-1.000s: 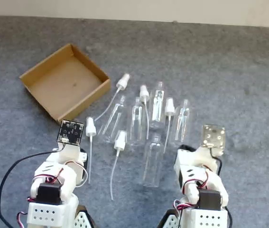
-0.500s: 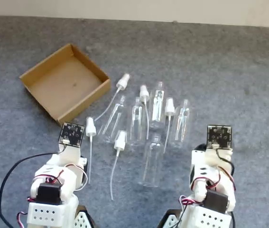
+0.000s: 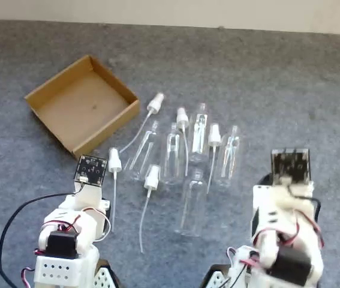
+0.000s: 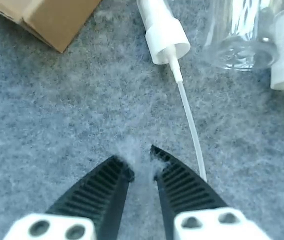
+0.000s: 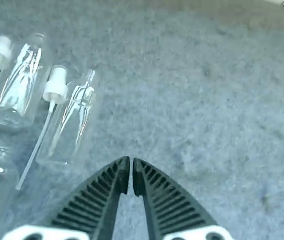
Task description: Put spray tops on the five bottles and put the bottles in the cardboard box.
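Five clear bottles (image 3: 192, 201) and white spray tops (image 3: 152, 177) are laid loose on the desk (image 3: 289, 84) at the frame's centre, with the cardboard box (image 3: 80, 105) at upper left. The bottles are judged light and slippery, best gripped across the body, and the tops are best taken by the stiff head, not the thin bendy tube. The left claw (image 4: 140, 162) is slightly parted and the right claw (image 5: 130, 162) is closed, both empty.

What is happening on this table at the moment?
Nothing is assembled yet. Five clear bottles lie uncapped on the grey table, with the spray tops loose among them, and the cardboard box holds none. The left gripper and the right gripper hang empty beside them.
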Motion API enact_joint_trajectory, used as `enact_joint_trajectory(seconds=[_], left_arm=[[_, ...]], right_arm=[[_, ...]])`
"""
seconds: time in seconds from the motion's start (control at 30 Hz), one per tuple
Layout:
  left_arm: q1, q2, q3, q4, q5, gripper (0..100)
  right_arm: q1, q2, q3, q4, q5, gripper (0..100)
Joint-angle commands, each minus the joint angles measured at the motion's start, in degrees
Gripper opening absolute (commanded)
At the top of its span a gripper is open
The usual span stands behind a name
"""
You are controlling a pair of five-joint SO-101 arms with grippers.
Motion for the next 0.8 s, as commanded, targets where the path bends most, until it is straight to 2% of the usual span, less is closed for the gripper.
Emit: enact_joint_trajectory(seconds=[0.0, 0.4, 0.63, 0.77], left_arm=[[0.7, -0.4, 1.2, 0.4, 0.4, 1], [0.7, -0.4, 1.2, 0.4, 0.4, 1], [0.7, -0.4, 1.2, 0.4, 0.4, 1], [0.7, -0.4, 1.2, 0.4, 0.4, 1]], right_arm=[[0.0, 16.3, -9.6, 0.2, -1.9, 0.7], [-15.5, 54.6, -30.4, 0.6, -17.1, 1.9], [-21.5, 71.1, -46.3, 8.7, -22.4, 21.7], [-22.7, 79.9, -53.8, 8.7, -26.5, 24.7]])
